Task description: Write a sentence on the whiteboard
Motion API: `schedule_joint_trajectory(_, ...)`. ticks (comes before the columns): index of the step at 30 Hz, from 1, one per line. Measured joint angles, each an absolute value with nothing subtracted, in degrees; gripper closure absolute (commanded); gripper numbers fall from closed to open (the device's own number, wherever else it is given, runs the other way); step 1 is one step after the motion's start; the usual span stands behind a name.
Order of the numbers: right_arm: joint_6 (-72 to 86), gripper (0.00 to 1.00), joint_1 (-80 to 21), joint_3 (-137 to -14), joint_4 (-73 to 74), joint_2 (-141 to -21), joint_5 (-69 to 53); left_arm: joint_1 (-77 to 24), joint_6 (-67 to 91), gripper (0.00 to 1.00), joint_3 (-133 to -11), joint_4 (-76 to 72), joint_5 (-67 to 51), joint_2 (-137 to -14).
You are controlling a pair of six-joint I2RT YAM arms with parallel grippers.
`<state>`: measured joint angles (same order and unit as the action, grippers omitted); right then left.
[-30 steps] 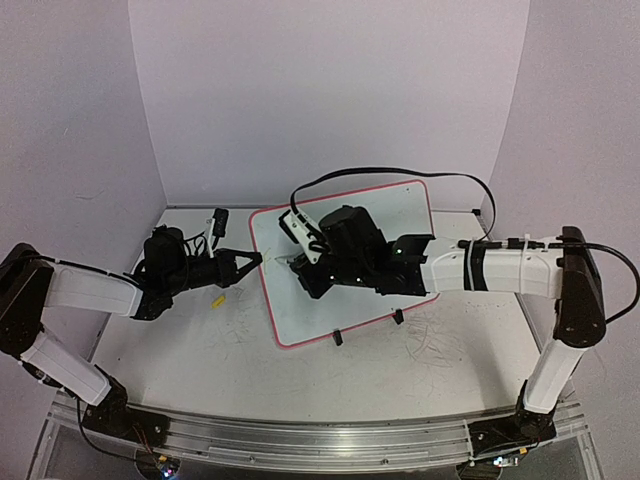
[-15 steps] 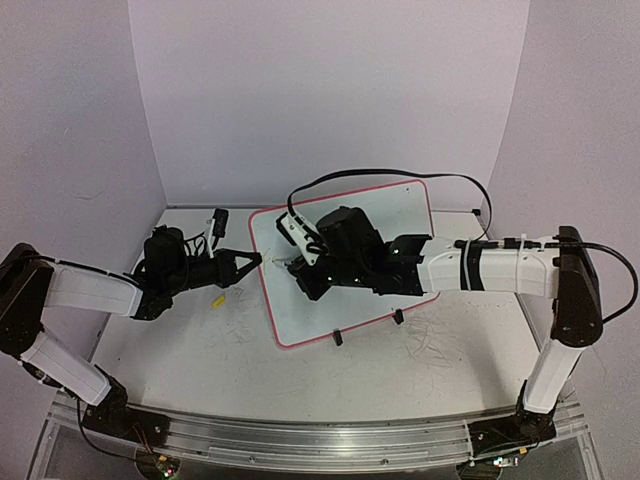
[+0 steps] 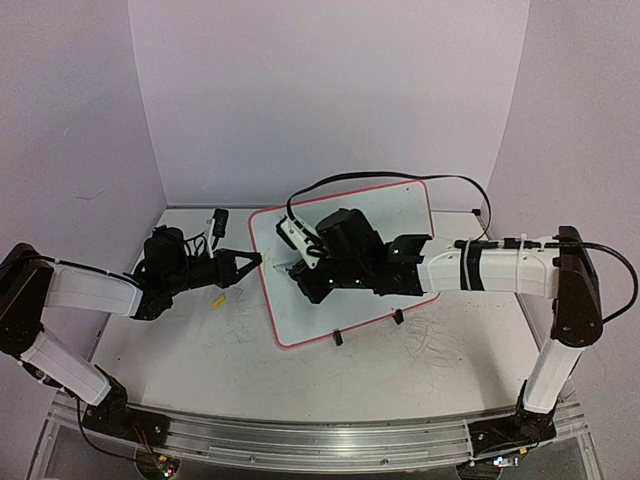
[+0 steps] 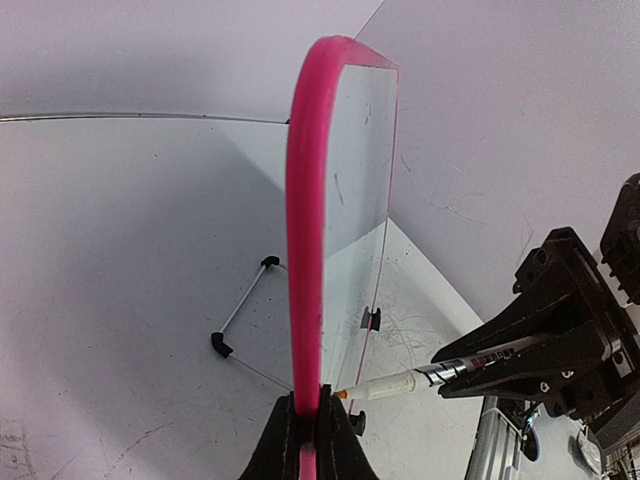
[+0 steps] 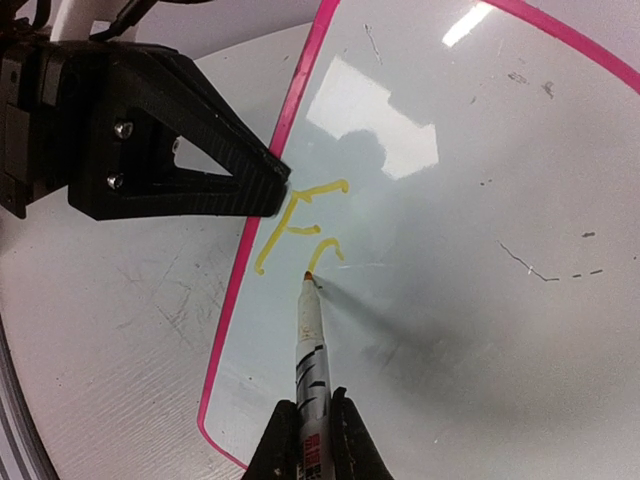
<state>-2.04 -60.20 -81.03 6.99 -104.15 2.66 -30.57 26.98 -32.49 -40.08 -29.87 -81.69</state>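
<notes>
The whiteboard [image 3: 400, 215], glossy white with a pink rim, leans tilted on the table. My left gripper [image 3: 255, 260] is shut on its left rim, and in the left wrist view that gripper [image 4: 307, 420] pinches the pink edge [image 4: 305, 250]. My right gripper [image 5: 311, 425] is shut on a white marker [image 5: 312, 350] whose orange tip touches the board [image 5: 480, 200]. The sentence [image 5: 300, 225] is only two yellow letters, an F and a small hooked stroke, by the left rim. From above, the writing shows faintly just left of the right gripper [image 3: 300, 270].
A small yellow cap [image 3: 217, 300] lies on the table under the left arm. Two black clip feet [image 3: 337, 338] [image 3: 398, 317] sit on the board's near edge, and a wire stand [image 4: 240, 320] props it behind. A black cable [image 3: 400, 175] loops over the board. Grey scribbles [image 3: 430, 345] mark the table.
The right gripper with the marker has shifted slightly left and down across the board. The left gripper keeps its hold on the rim and has not moved.
</notes>
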Motion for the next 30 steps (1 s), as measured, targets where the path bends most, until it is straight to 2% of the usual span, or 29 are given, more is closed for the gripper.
schedule_joint_trajectory(30, -1.9, 1.00, -60.8, -82.4, 8.6, -104.2, 6.9, -30.6, 27.0, 1.00, -32.5, -40.0, -29.8, -81.7)
